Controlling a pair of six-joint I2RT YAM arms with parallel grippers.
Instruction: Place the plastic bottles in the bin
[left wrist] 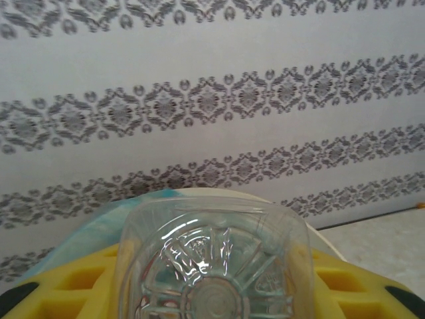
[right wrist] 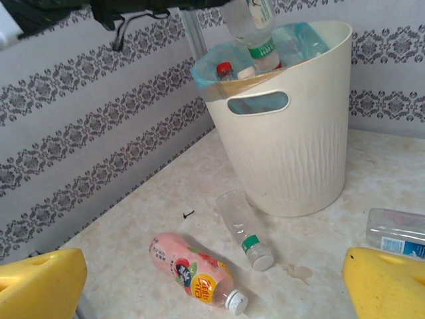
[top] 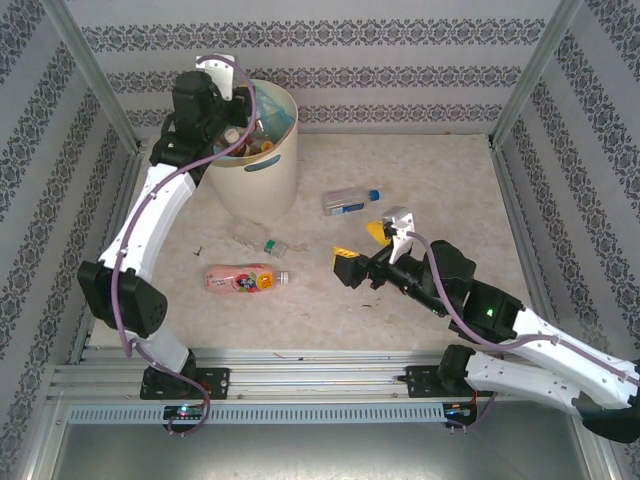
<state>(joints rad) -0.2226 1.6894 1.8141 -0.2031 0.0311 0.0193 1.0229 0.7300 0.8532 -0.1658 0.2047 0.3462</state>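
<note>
Plastic bottles (right wrist: 224,68) are sitting inside the bin (right wrist: 292,146); a clear bottle (left wrist: 212,266) is hanging cap-down over its mouth, pinched by the left gripper (left wrist: 212,292). A pink bottle (top: 240,278), a green-capped bottle (right wrist: 242,226) and a blue-capped bottle (top: 350,202) are lying on the table (top: 450,180). The right gripper (top: 362,246) is hovering wide open.

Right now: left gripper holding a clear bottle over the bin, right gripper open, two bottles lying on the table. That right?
Not two: three bottles lie on the table, as the top external view shows: the pink bottle, the green-capped bottle beside the bin, and the blue-capped bottle. The rest holds: left gripper holds the clear bottle over the bin, right gripper open.
</note>
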